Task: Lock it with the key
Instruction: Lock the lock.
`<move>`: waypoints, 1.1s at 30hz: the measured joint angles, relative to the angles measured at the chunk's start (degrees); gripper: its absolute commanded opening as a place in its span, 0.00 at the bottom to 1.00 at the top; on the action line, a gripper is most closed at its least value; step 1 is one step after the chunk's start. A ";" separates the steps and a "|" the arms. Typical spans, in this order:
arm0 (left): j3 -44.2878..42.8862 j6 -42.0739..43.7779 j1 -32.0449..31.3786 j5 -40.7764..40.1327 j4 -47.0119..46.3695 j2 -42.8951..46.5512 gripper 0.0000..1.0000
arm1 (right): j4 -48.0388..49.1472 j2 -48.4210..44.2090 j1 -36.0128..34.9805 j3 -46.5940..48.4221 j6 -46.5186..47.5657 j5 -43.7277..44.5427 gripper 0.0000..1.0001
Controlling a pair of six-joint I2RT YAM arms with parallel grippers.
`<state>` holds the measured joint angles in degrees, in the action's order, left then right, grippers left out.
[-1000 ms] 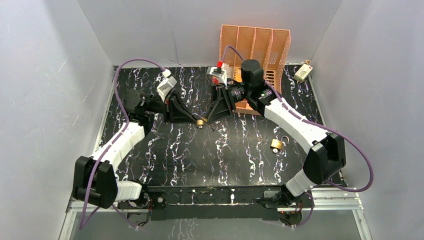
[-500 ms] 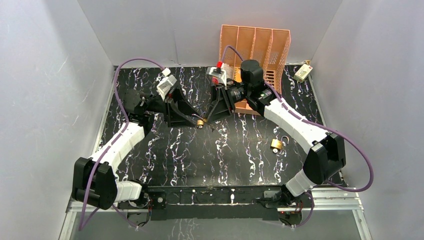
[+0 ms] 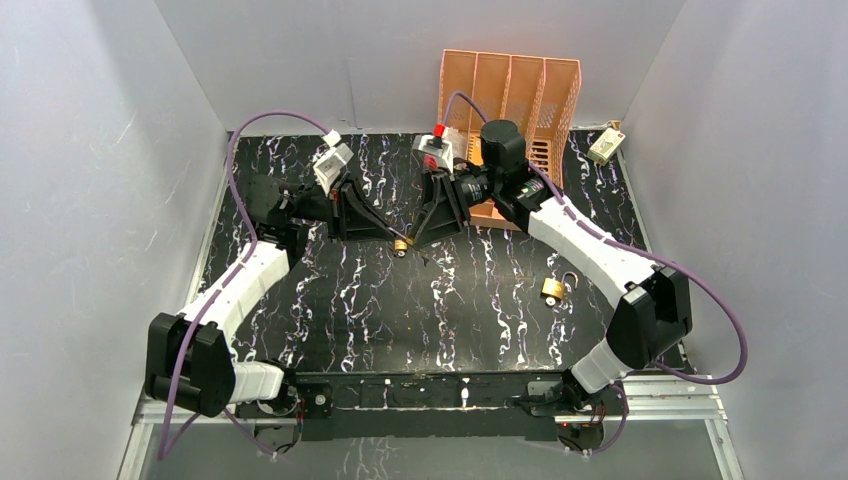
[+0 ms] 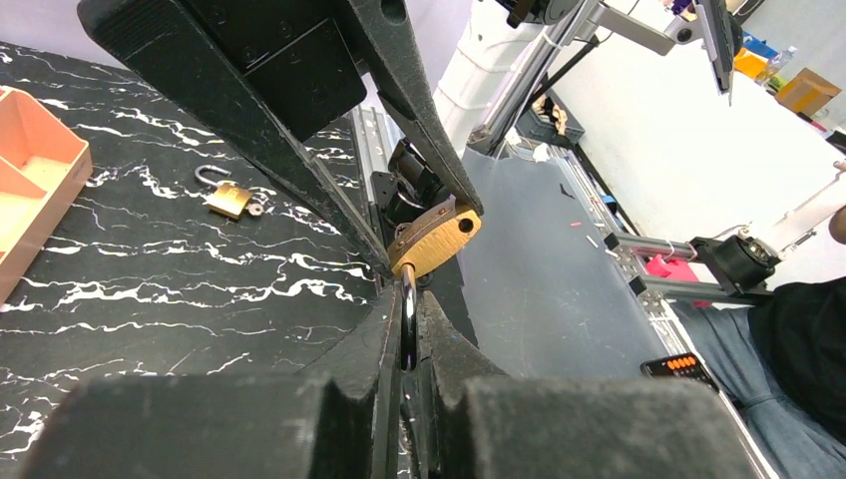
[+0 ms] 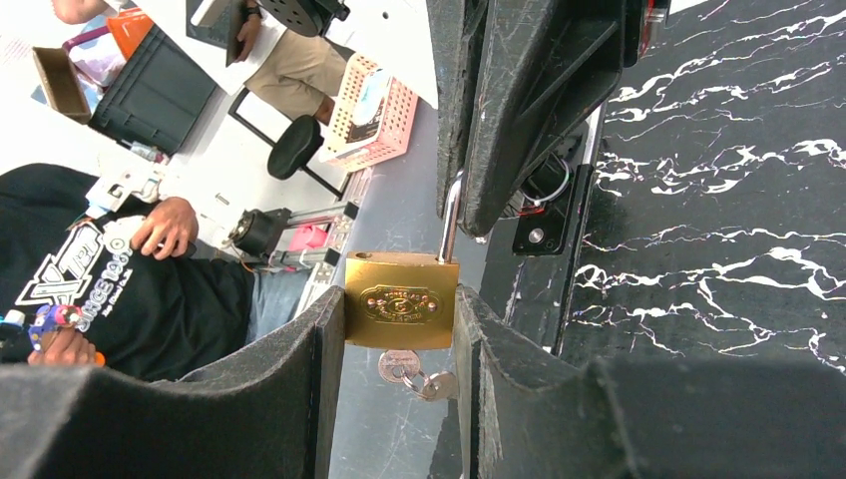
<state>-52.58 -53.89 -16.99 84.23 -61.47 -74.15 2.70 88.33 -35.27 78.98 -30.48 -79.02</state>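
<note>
A brass padlock point(image 3: 402, 243) hangs above the middle of the table between both grippers. My left gripper point(image 4: 408, 299) is shut on its steel shackle point(image 4: 408, 321), with the brass body point(image 4: 435, 238) just past the fingertips. My right gripper point(image 5: 399, 311) is shut on the padlock's body point(image 5: 401, 289), one finger on each side. The key point(image 5: 397, 365) sticks out of the bottom of the body, and a second key hangs from its ring. In the top view the left gripper point(image 3: 388, 236) comes in from the left and the right gripper point(image 3: 417, 240) from the right.
A second brass padlock point(image 3: 553, 288) with an open shackle lies on the marbled black table point(image 3: 400, 310), near the right arm. An orange file rack point(image 3: 510, 90) stands at the back, behind the right wrist. A small white device point(image 3: 606, 146) sits at the back right.
The left jaws opened for a moment and have shut again on the shackle, with the left wrist a little farther back. The right arm and the padlock have stayed put.
</note>
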 measured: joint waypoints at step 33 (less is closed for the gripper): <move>0.68 -1.84 0.00 -38.93 -10.84 1.38 0.00 | 33.51 -11.58 2.32 -8.98 9.20 34.42 0.58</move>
<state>-51.90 -55.72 -16.99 45.30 -72.31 -72.77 36.21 76.75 -32.95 70.00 -21.28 -44.60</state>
